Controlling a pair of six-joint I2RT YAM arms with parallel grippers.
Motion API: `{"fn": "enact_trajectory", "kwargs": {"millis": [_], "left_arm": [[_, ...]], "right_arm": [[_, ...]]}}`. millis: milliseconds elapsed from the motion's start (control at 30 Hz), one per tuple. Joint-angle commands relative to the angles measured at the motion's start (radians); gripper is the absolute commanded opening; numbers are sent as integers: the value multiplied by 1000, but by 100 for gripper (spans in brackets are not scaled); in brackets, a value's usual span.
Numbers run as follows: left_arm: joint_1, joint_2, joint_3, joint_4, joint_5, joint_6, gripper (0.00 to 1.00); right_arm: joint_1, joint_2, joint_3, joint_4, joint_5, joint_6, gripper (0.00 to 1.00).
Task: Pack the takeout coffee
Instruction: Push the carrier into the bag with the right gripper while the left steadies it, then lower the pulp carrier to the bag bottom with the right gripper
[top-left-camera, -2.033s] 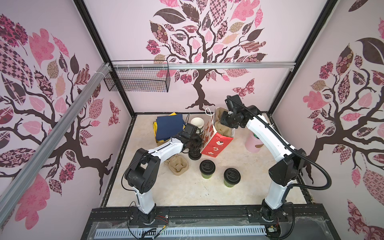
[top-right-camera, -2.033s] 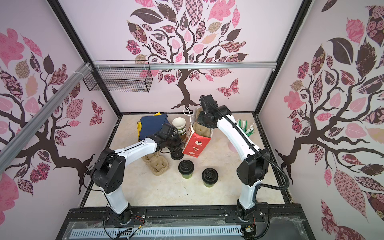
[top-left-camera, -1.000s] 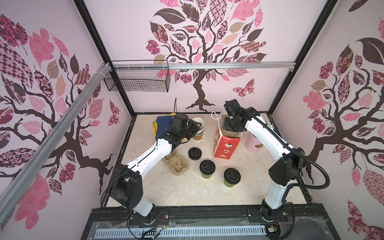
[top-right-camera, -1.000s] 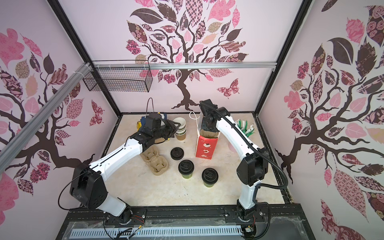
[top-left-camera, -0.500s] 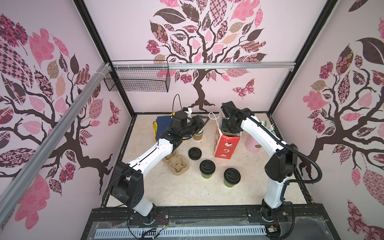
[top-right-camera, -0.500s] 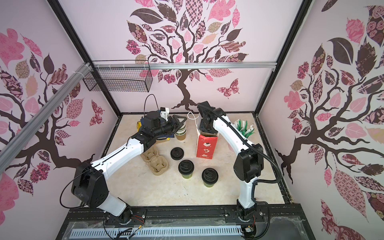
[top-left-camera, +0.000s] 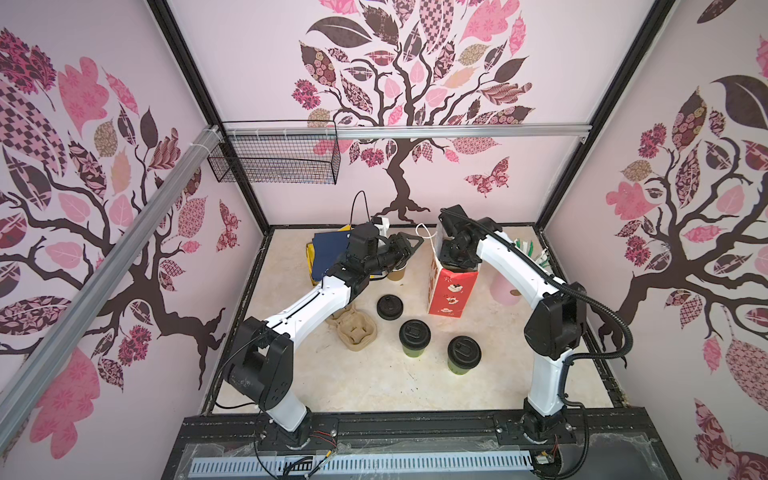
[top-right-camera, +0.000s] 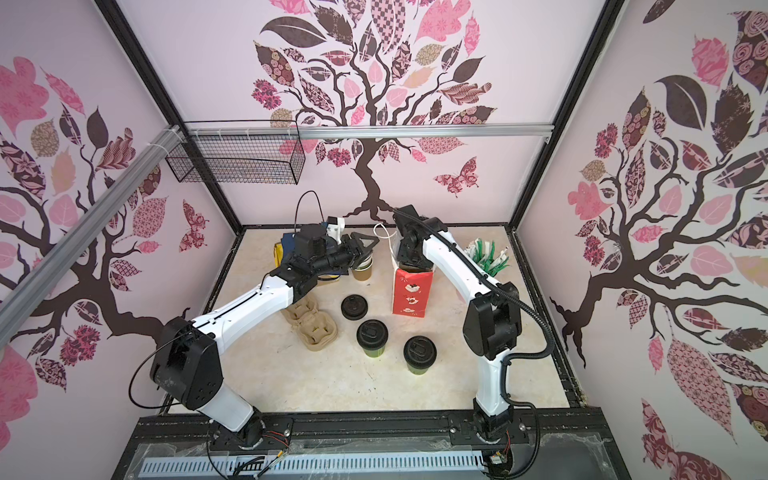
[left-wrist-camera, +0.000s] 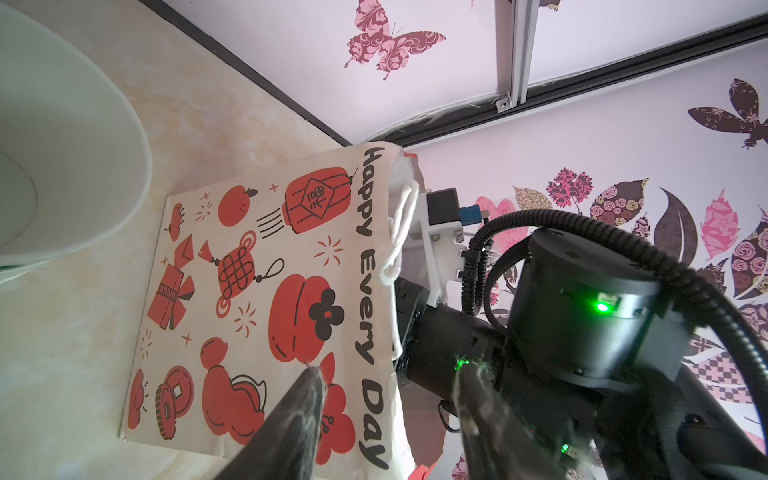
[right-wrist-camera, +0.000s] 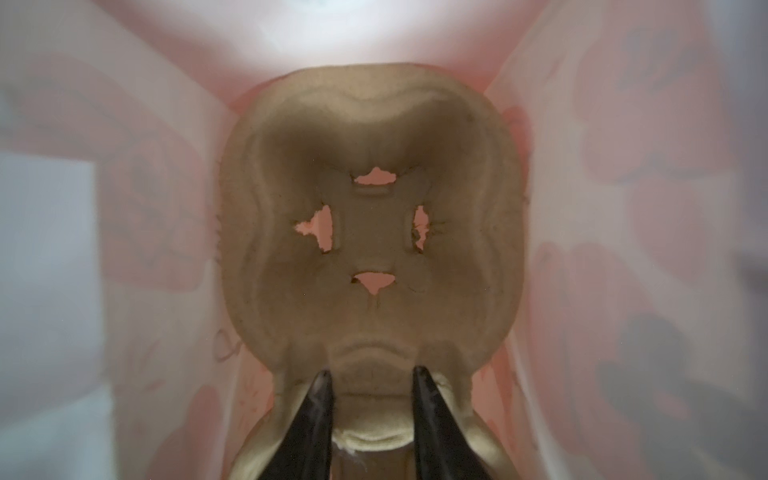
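Found left gripper spread and empty near bag; right gripper clamped on pulp carrier inside bag.

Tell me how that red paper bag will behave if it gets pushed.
The paper bag stands tall on a narrow base, so a sideways push would probably tip it. Its translucent walls likely flex rather than resist. The cup carrier inside may steady the bottom a little.

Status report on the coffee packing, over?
Left gripper open, empty, facing bag. Right gripper inside bag, shut on cup tray. Both green cups outside, on table. Right arm fills bag mouth.
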Motion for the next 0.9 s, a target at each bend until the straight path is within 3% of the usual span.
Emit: {"fn": "enact_trajectory", "kwargs": {"millis": [0, 567, 733, 867], "left_arm": [[-2, -9, 35, 2, -9, 13, 55], [14, -95, 17, -89, -105, 74, 54], [16, -110, 21, -111, -116, 89, 54], [17, -126, 25, -132, -124, 108, 54]], "right_arm": [[-6, 41, -14, -11, 0, 48, 12], [-22, 74, -108, 42, -23, 43, 16], [-27, 83, -109, 41, -29, 37, 36], [-29, 70, -107, 45, -30, 37, 43]]}}
